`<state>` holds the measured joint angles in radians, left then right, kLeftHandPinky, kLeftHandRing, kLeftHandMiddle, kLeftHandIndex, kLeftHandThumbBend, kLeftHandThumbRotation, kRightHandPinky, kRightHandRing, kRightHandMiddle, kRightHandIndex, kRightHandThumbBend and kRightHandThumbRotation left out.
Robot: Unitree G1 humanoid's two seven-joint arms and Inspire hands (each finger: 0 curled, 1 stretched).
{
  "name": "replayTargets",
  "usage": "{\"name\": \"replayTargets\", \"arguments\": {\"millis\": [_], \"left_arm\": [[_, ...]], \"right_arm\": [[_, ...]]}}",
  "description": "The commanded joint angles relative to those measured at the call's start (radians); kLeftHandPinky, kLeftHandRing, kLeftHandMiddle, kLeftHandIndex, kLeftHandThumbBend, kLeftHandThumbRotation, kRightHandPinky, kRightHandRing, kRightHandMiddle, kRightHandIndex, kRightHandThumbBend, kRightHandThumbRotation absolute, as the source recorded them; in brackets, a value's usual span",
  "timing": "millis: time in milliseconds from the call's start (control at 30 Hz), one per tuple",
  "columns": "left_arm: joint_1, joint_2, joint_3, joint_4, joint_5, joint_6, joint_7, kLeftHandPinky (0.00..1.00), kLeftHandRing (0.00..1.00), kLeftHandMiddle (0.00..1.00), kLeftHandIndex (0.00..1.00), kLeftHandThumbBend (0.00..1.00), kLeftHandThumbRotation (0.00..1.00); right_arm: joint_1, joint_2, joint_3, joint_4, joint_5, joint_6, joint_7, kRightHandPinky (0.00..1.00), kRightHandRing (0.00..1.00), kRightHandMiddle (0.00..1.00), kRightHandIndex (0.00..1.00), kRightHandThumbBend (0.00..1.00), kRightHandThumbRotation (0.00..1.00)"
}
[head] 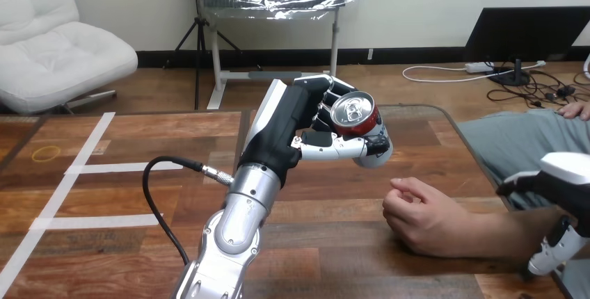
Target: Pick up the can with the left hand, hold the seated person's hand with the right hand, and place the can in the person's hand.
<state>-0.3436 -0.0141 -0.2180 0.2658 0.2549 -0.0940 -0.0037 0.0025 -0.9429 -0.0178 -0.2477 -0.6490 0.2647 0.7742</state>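
Note:
My left hand (306, 128) is raised over the middle of the table with its fingers and thumb curled round a red can (360, 126). The can is tilted, its silver top facing me. Below and to the right of the can, the person's hand (421, 214) rests on the table, loosely curled, knuckles up, apart from the can. My right hand (567, 177) enters at the view's right edge beside the person's forearm (497, 235). Its fingers point left above the forearm and its thumb hangs below, not closed on it. I cannot tell whether they touch.
The wooden table (139, 174) carries white tape lines at its left and a small yellow ring (46, 153) near the far left edge. A black cable (156, 195) loops off my left forearm. The person sits at the right side.

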Motion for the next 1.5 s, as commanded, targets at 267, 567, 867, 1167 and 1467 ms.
{"name": "replayTargets", "arguments": {"millis": [267, 567, 867, 1167, 1467], "left_arm": [[-0.065, 0.007, 0.009, -0.035, 0.005, -0.016, 0.004, 0.36, 0.40, 0.44, 0.49, 0.62, 0.00], [-0.062, 0.009, 0.010, -0.035, 0.006, -0.010, 0.003, 0.35, 0.40, 0.44, 0.49, 0.62, 0.00], [-0.059, 0.010, 0.010, -0.042, 0.011, 0.011, 0.003, 0.35, 0.40, 0.44, 0.49, 0.63, 0.00], [-0.055, 0.009, 0.012, -0.044, 0.001, 0.010, -0.002, 0.36, 0.40, 0.44, 0.49, 0.63, 0.00], [-0.056, 0.014, 0.012, -0.038, 0.003, 0.003, -0.003, 0.36, 0.40, 0.44, 0.49, 0.63, 0.00]], "right_arm": [[-0.136, -0.051, 0.084, 0.097, -0.069, -0.057, 0.021, 0.88, 0.93, 0.92, 0.88, 0.80, 0.10], [-0.171, -0.047, 0.117, 0.150, -0.096, -0.103, 0.014, 0.90, 0.93, 0.92, 0.88, 0.80, 0.12], [-0.201, -0.041, 0.145, 0.199, -0.120, -0.154, 0.004, 0.91, 0.93, 0.92, 0.87, 0.79, 0.13], [-0.224, -0.040, 0.169, 0.239, -0.144, -0.208, -0.007, 0.92, 0.93, 0.91, 0.87, 0.78, 0.14], [-0.247, -0.029, 0.191, 0.273, -0.167, -0.245, -0.019, 0.93, 0.93, 0.91, 0.86, 0.78, 0.16]]}}
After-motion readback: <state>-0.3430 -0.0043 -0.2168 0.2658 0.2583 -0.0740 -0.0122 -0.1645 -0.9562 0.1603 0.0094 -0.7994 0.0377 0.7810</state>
